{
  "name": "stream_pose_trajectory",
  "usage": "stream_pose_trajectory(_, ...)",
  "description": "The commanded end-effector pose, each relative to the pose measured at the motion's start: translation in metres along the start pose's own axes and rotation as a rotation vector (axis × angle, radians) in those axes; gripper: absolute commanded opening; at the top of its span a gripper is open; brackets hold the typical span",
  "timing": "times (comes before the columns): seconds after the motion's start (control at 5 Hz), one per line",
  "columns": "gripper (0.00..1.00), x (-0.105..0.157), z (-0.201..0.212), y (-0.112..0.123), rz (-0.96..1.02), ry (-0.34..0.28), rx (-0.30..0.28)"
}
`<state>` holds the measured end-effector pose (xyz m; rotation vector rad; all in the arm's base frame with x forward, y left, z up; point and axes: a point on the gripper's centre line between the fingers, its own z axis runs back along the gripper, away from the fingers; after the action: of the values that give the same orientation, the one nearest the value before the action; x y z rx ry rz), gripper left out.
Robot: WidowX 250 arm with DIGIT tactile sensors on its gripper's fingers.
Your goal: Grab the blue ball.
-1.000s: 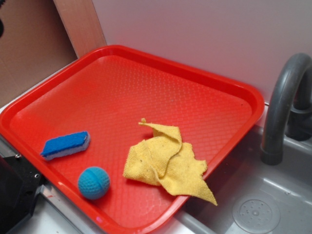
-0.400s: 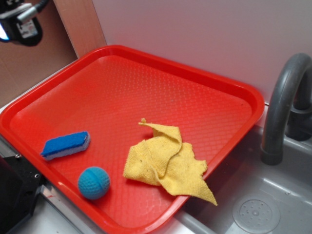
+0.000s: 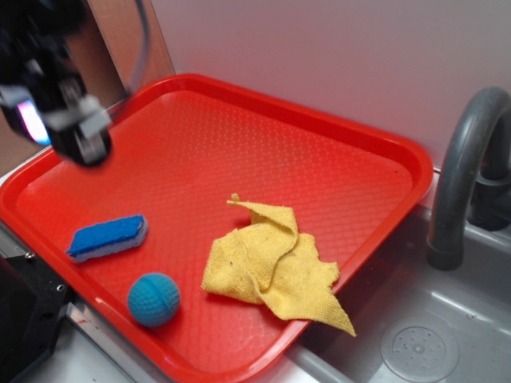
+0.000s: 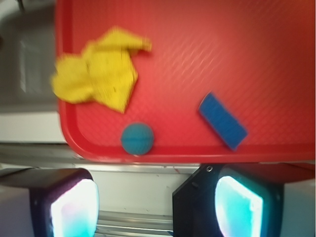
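The blue ball (image 3: 153,299) is a small teal dimpled sphere with a seam groove. It lies on the red tray (image 3: 200,144) near its front edge, and it also shows in the wrist view (image 4: 137,138). My gripper (image 3: 68,128) hangs blurred above the tray's left corner, well above and behind the ball. In the wrist view the gripper (image 4: 155,207) is open and empty, its two pale pads (image 4: 74,207) wide apart, with the ball ahead of them.
A blue-and-white sponge (image 3: 108,237) lies left of the ball. A crumpled yellow cloth (image 3: 271,267) lies over the tray's front right rim. A grey faucet (image 3: 467,167) and sink (image 3: 431,335) are on the right. A black block (image 3: 24,319) sits at the front left.
My gripper has come into view from the upper left and moved down and right over the tray's left corner. The ball, sponge and cloth have not moved.
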<state>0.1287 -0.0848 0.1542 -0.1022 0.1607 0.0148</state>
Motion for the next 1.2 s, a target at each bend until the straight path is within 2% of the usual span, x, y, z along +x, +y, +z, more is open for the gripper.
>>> stream_pose_trajectory(0.0,1.00,0.018,-0.058,-0.017,-0.014,0.082,-0.026)
stream_pose_trajectory(0.2,1.00,0.036,-0.085,-0.019,-0.036,0.108,-0.044)
stream_pose_trajectory(0.4,1.00,0.037,-0.105,-0.018,-0.076,0.187,-0.003)
stream_pose_trajectory(0.6,1.00,0.034,-0.115,-0.012,-0.112,0.202,-0.002)
stream_pose_trajectory(1.0,1.00,0.030,-0.124,-0.018,-0.184,0.264,0.011)
